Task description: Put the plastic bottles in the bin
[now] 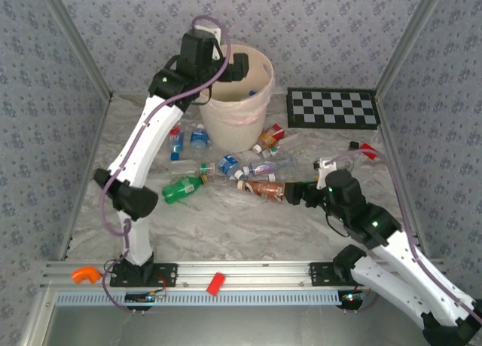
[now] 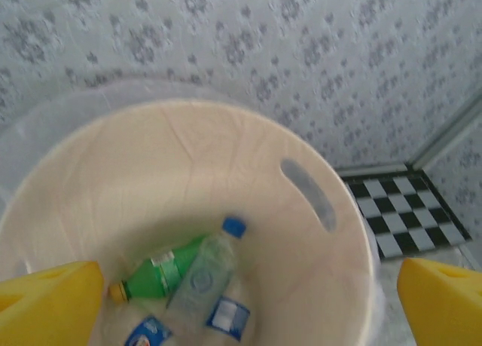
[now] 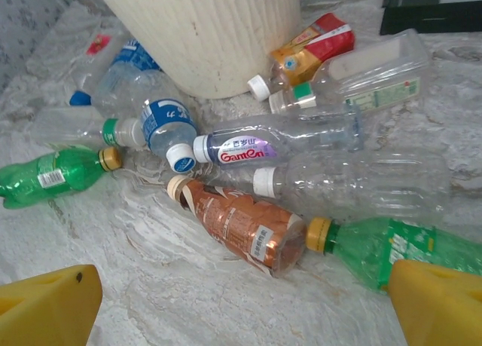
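We are aiming the right gripper (image 3: 245,304), wide and empty, at the body of the brown bottle (image 3: 241,225); the left gripper (image 2: 245,308) is hanging wide over the bin (image 2: 151,165).

Seen from above, the left arm's black wrist (image 1: 197,56) is covering the left rim of the large round pale peach-cream plastic bin (image 1: 265,78), and the small crushed plastic bottles (image 1: 230,165) at its foot are showing too small for their labels to be read. At the left wrist, the bottom edge is cutting off the bin's near rim, both yellow fingers (image 2: 49,304) and a clear blue-labelled bottle (image 2: 151,332), all slightly blurred. At the right wrist, the top edge is cropping the bin to its lower wall, while a yellow finger (image 3: 437,301) is hiding part of a crushed green bottle (image 3: 392,244) running off the right edge.
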{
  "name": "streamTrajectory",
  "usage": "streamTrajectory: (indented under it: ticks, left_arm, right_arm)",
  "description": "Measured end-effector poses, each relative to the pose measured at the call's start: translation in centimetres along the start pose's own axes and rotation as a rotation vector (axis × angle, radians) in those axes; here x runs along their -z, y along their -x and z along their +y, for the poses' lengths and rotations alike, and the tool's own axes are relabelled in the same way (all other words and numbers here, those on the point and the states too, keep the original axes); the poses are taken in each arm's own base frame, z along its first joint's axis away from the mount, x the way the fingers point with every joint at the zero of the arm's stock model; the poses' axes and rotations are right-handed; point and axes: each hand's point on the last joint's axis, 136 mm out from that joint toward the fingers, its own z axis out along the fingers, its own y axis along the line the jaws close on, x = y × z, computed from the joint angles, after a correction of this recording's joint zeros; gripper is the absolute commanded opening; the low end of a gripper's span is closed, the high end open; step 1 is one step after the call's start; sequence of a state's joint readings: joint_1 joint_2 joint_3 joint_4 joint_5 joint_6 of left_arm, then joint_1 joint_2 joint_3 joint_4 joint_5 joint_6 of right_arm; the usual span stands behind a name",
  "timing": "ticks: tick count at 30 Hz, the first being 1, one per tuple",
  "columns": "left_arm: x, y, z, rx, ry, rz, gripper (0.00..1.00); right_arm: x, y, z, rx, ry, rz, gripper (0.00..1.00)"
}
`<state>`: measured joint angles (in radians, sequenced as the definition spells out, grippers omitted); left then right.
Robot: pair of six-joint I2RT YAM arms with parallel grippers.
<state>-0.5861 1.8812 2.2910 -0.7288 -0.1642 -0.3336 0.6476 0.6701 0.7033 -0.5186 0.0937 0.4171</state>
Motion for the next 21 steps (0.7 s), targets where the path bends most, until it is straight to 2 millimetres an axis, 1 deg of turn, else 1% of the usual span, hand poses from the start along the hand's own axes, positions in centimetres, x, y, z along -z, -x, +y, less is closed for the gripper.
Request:
streamTrajectory:
  ticks: [2,5,7,9,15,17,21]
  left_arm:
    - [1.2,-1.8,-0.2,-0.001,-0.017,0.026,1.0]
    - [2.9,-4.2,0.7,0.014,-0.02,0.051,1.0]
    - [4.1,-5.2,1.4,0.026,-0.018,0.053,1.0]
    - [5.5,-5.9,2.0,0.037,-0.018,0.047,1.0]
    - [10.5,-8.1,3.8,0.058,-0.031,0.006,1.0]
    - [12.1,-9.1,4.5,0.06,-0.033,-0.005,1.0]
    - [14.3,-11.1,5.9,0.061,-0.018,-0.009,1.0]
  right_arm:
    - [-1.3,-0.1,0.4,0.017,0.007,0.021,1.0]
    - [-3.7,-0.8,0.9,0.053,0.014,0.086,1.0]
    - [-5.1,-1.5,1.1,0.083,0.016,0.14,1.0]
    - [-6.1,-1.7,1.6,0.115,0.026,0.184,1.0]
    - [-9.0,-0.1,3.8,0.223,0.057,0.247,1.0]
    - [-10.0,0.0,4.6,0.271,0.063,0.28,1.0]
    - [-12.2,-0.7,5.9,0.362,0.06,0.364,1.0]
